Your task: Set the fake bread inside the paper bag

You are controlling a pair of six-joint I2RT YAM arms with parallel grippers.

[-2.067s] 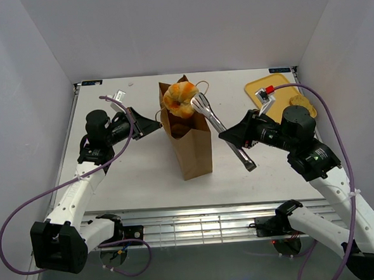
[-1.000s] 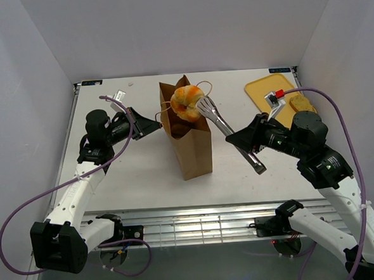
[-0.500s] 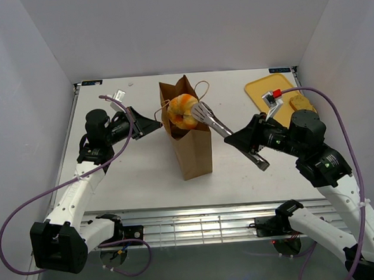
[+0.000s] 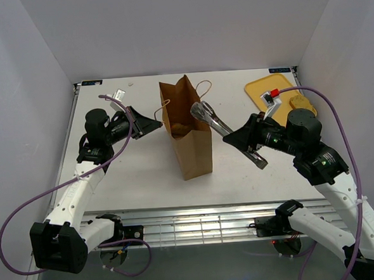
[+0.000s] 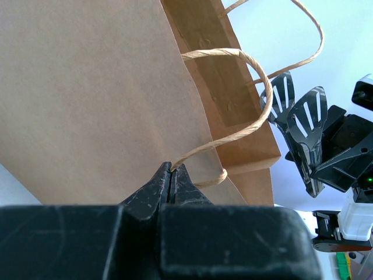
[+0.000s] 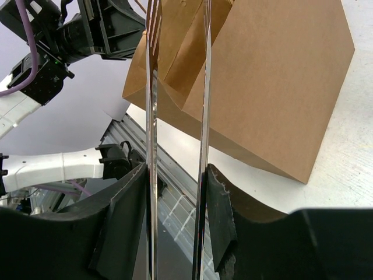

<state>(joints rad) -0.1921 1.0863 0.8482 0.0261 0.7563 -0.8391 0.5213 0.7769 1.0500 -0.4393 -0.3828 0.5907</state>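
The brown paper bag stands upright mid-table with its mouth open. My left gripper is shut on its twisted paper handle, seen pinched at the fingertips in the left wrist view. My right gripper holds metal tongs. The tong arms run between my fingers, and their open, empty tips hang at the bag's right rim. A flat golden bread piece lies on the yellow tray. Bread shows dimly inside the bag mouth.
The yellow tray sits at the back right corner behind my right arm. A small white tag lies at the back left. White walls enclose the table on three sides. In the right wrist view the bag fills the top, with the left arm beyond.
The orange-golden roll held in the tongs over the bag has dropped into the bag. The tongs are now open and empty. The left gripper has not moved.
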